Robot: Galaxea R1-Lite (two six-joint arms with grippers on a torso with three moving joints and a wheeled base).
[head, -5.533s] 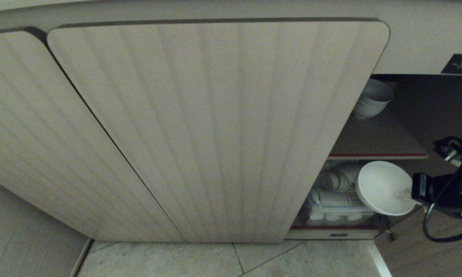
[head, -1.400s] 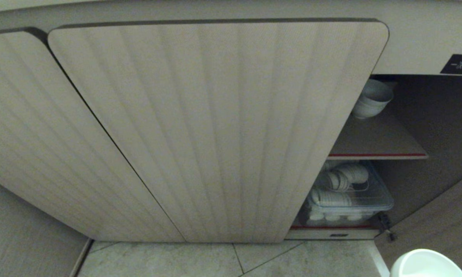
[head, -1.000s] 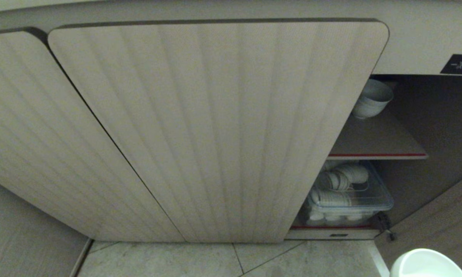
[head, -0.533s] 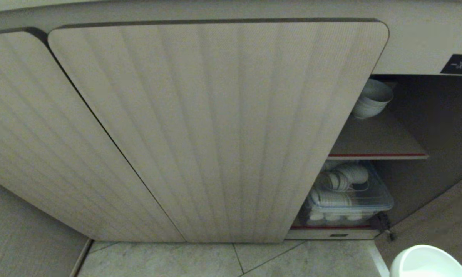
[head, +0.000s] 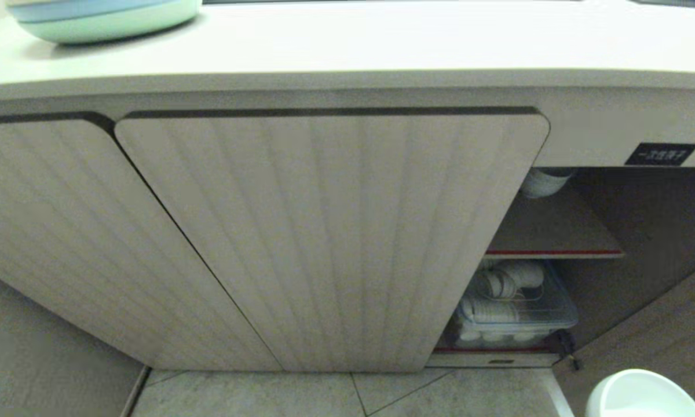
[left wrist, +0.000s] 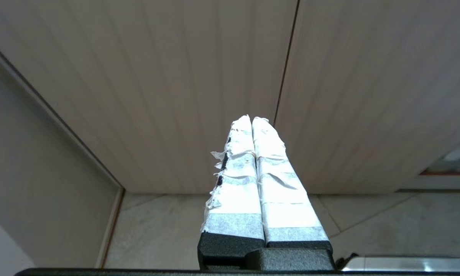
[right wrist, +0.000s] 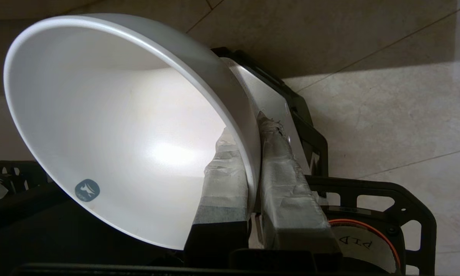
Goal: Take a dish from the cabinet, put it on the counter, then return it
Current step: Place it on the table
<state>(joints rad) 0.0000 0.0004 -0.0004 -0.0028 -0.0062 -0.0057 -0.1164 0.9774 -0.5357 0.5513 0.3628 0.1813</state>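
The dish (head: 643, 394), earlier held inside the cabinet (head: 324, 231), is now gripped outside it; the counter (head: 382, 40) is newly seen.

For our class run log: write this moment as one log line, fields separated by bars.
phase: carry to counter | right claw: shut on dish rim | left claw: shut, empty, facing cabinet doors | dish: clear of cabinet

White dish (right wrist: 119, 126), tilted, rim-gripped

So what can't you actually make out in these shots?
- Head view: dish cut off by the bottom edge; right claw holding it out of frame.
- Head view: stack of bowls mostly hidden behind the cabinet door.
- Head view: black label characters too small to read.
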